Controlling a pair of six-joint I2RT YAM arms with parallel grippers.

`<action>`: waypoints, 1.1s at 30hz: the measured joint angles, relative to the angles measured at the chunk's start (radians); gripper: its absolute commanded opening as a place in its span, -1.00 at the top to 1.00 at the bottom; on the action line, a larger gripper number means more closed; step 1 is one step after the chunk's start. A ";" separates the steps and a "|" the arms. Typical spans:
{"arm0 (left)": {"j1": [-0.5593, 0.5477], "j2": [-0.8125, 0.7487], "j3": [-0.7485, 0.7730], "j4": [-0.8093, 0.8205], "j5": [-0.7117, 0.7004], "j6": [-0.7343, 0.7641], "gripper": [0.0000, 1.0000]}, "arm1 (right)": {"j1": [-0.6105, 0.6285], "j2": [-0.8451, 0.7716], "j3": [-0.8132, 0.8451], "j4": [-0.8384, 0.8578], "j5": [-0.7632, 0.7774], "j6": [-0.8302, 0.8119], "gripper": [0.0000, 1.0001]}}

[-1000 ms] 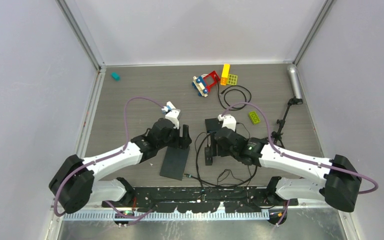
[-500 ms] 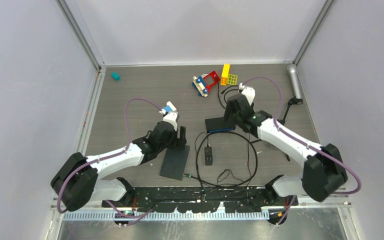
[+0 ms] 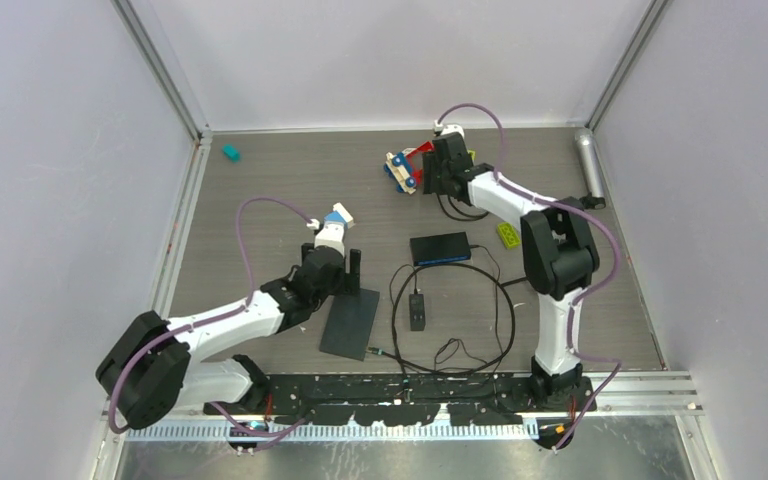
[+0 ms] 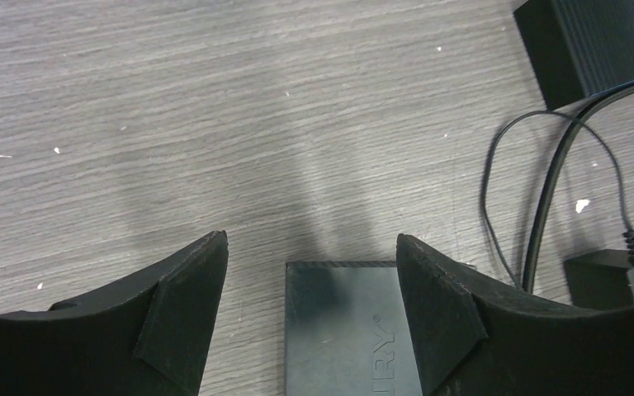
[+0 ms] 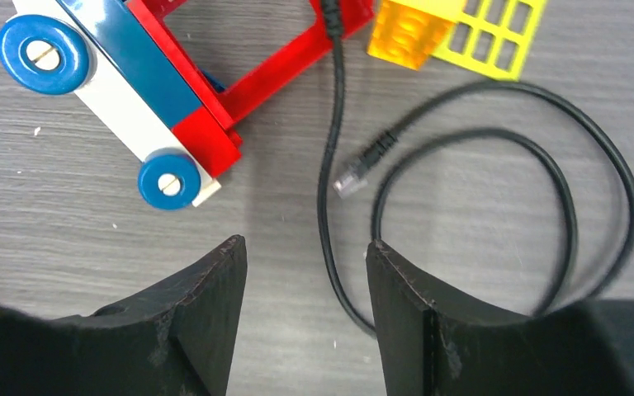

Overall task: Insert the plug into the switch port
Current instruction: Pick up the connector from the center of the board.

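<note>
Right now the plug (image 5: 348, 181) lies flat on the table (image 3: 260, 200) at the far side, just near of the red-blue toy cart (image 5: 132, 91) and the yellow bricks (image 5: 454, 29). Nothing grips it. In the right wrist view its long axis runs diagonally, with the clear tip toward the lower left and the black boot toward the upper right. Its cable (image 5: 594, 165) curls in a loop to the right. The right gripper (image 5: 304, 246) hangs over it with jaws wide apart and holding nothing. The plug sits just beyond the gap.

The switch (image 3: 440, 247) lies mid-table, long axis left to right, well apart from the plug. Its ports can't be made out. A small black adapter box (image 3: 416, 310) sits near of it inside a second cable loop.

The left gripper (image 4: 309, 239) is spread wide and empty, over the far end of a flat black plate (image 4: 351, 330).

Changes: a second ago the right arm was low at centre over the adapter box, then half a second ago over the switch. Now it is stretched to the far toys. The left arm has only edged slightly left. The plate, switch and toys are unmoved.
</note>
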 measured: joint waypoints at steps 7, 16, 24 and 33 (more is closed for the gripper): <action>0.000 0.044 0.002 0.000 0.001 0.002 -0.53 | -0.001 0.163 0.133 0.024 -0.036 -0.135 -0.13; 0.000 0.045 0.019 0.000 0.000 0.015 -0.53 | -0.052 0.311 0.305 0.008 -0.058 -0.146 -0.03; 0.000 0.049 0.019 0.000 -0.010 0.019 -0.53 | -0.098 0.375 0.366 0.000 -0.155 -0.140 0.95; 0.000 0.045 0.019 0.000 -0.026 0.021 -0.53 | -0.089 0.079 0.037 0.098 -0.266 -0.203 0.99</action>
